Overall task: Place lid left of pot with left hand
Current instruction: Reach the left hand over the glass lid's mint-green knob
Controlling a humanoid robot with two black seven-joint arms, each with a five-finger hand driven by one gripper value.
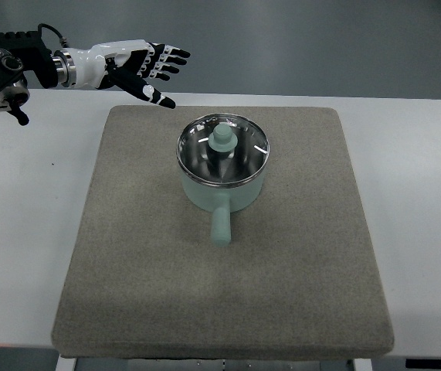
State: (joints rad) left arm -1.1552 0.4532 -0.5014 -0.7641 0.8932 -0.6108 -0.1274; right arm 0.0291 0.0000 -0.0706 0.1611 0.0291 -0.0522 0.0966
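Surface (421,193) comes first by size: white, wide, running off both sides of the view, with grey floor beyond its far edge. Mat (143,294) lies on it, a large grey-brown felt-like square with rounded corners, its near edge close to the surface's near edge.

Pot (205,195) stands upright on the mat, a little beyond the mat's middle. It is pale mint green with a shiny steel rim, and its stubby handle (221,226), the same green, points toward the near edge of the mat.

Left arm (4,66) comes in at the upper left corner, black at the joints with cables, then a white wrist section. Its hand (139,66) hangs above the far left corner of the mat and the surface's far edge, its thumb tip just short of the pot. The hand is released: fingers (170,60) stretched out and slightly fanned toward the right, black with white segments, thumb angled down toward the mat, nothing in its grasp.

Lid (224,148) sits on the pot, closing it. It is round glass with a steel band matching the pot's rim; reflections show through it from the pot's polished inside. A mint green knob (222,138) stands at its centre, rounded on top, the same colour as the pot body.
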